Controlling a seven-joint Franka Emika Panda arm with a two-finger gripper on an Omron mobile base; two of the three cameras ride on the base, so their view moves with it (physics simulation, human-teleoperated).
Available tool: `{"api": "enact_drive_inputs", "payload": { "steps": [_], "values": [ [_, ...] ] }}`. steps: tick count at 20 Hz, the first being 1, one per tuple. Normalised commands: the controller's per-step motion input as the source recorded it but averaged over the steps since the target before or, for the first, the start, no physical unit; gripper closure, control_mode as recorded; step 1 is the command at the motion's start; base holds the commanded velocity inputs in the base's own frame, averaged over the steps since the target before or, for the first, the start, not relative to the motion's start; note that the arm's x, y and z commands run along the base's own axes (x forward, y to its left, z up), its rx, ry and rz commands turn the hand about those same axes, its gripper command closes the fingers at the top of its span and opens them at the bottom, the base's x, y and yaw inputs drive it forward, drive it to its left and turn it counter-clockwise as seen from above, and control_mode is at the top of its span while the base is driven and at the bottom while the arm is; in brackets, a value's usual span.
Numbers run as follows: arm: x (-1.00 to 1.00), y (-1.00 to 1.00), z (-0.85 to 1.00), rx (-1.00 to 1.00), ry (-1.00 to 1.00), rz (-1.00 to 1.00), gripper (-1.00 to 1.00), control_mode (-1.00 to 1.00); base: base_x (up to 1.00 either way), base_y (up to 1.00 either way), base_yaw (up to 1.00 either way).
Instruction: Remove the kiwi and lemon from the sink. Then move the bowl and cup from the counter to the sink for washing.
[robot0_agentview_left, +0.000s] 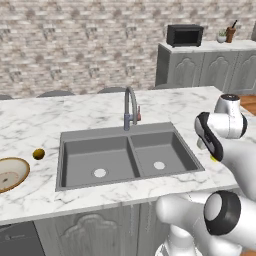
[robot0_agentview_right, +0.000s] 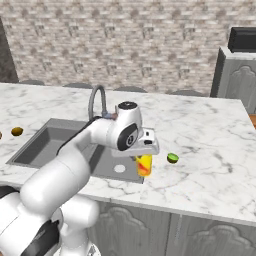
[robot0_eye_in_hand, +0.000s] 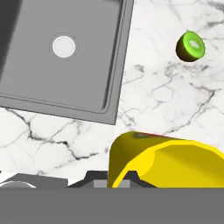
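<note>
The cup (robot0_eye_in_hand: 166, 162), upright, hangs in the closed claw (robot0_agentview_right: 143, 162) beside the sink (robot0_eye_in_hand: 65, 57).

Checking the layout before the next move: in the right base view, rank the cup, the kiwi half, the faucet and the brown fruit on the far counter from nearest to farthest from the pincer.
1. cup: at the pincer, apparently in its grip.
2. kiwi half: on the counter, right of it.
3. faucet: behind the sink, up-left.
4. brown fruit: far left, beyond the sink.

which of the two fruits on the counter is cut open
The green kiwi half right of the sink, green flesh showing; the golden-brown fruit beside the bowl is whole.
</note>
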Motion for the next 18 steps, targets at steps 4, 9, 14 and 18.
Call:
{"api": "enact_drive_inputs", "payload": {
  "steps": [4,9,14,18],
  "values": [
    [0.0,0.39,0.03,0.0,0.02,0.14,1.0,-1.0,0.0,0.0,0.0],
    [0.0,0.38,0.01,0.0,0.01,0.15,1.0,-1.0,0.0,0.0,0.0],
    [0.0,0.38,0.02,0.0,0.0,0.15,1.0,-1.0,0.0,0.0,0.0],
    [0.0,0.39,0.02,0.0,0.0,0.15,1.0,-1.0,0.0,0.0,0.0]
  ]
}}
